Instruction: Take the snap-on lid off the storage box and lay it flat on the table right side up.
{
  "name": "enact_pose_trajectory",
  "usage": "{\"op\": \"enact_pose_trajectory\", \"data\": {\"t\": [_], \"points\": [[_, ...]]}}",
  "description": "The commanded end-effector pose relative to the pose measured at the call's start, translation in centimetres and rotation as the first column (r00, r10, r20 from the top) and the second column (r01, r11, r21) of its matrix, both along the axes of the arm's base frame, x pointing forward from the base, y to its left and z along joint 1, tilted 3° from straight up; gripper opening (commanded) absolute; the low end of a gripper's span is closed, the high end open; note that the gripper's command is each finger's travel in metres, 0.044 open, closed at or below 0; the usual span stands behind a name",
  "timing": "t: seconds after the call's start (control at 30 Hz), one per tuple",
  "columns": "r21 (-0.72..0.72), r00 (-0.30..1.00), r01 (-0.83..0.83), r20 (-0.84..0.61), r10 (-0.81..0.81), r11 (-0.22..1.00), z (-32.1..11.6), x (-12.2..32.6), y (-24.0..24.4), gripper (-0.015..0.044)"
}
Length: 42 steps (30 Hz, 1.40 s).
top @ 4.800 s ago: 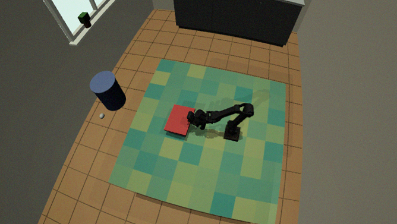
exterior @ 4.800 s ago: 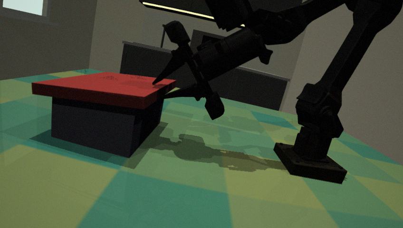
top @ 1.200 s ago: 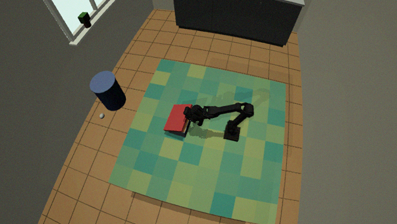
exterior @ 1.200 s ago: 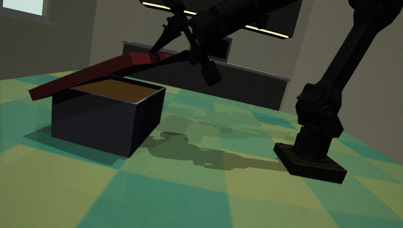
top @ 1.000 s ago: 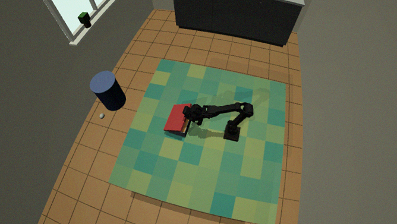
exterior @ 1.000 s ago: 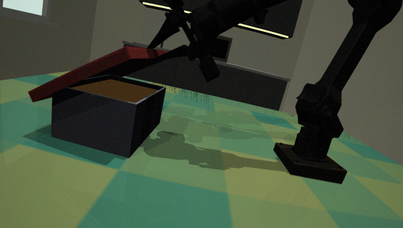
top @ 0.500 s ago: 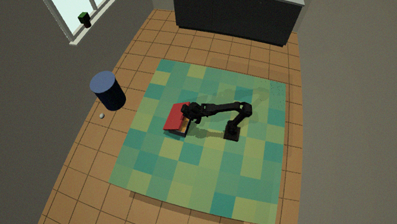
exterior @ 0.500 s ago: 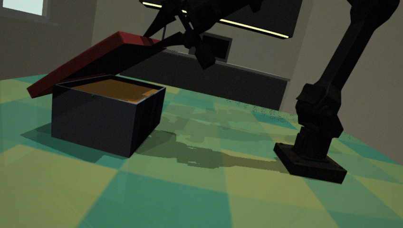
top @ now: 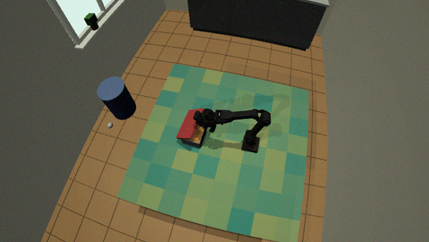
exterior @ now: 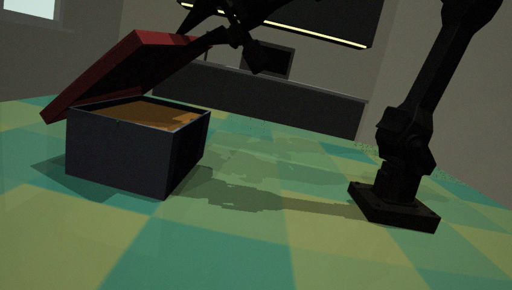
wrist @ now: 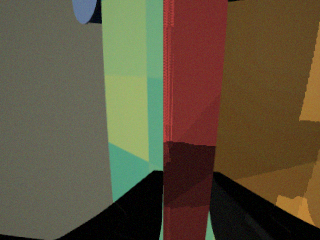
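The red lid (top: 186,125) (exterior: 91,77) (wrist: 195,75) is tilted steeply. Its edge on the arm's side is raised high above the storage box, and its far edge hangs lower, out past the box's far rim. Whether its underside touches that rim is not clear. The dark box (top: 191,145) (exterior: 118,154) stands upright on the patchwork mat (top: 198,199) (exterior: 215,251), with its ochre inside showing. My gripper (exterior: 183,40) (wrist: 186,182) is shut on the lid's raised edge, one finger on each side of it. In the top view the arm hides the fingertips.
The arm's base (top: 251,144) (exterior: 395,211) stands on the mat to the right of the box. A blue cylinder (top: 116,98) and a small pale ball (top: 110,125) are on the tiled floor at the left. A dark counter (top: 250,13) (exterior: 269,96) is at the back.
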<state>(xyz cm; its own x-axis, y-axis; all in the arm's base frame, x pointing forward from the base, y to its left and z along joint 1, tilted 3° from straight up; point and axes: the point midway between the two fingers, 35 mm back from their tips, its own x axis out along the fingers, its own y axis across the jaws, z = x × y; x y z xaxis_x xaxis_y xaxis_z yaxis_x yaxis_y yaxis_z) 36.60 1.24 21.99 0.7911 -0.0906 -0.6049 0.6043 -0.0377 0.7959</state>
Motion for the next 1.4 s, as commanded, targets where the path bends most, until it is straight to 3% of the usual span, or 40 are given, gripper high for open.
{"op": "enact_pose_trajectory", "data": {"t": [0.0, 0.87, 1.37], "points": [[-0.006, 1.0, 0.001, 0.022, -0.001, 1.0, 1.3, 0.3, -0.1, 0.0], [-0.006, 1.0, 0.001, 0.022, -0.001, 1.0, 4.6, 0.1, 0.0, 0.0], [-0.008, 1.0, 0.001, 0.022, -0.001, 1.0, 4.0, -0.6, -2.1, 0.0]]}}
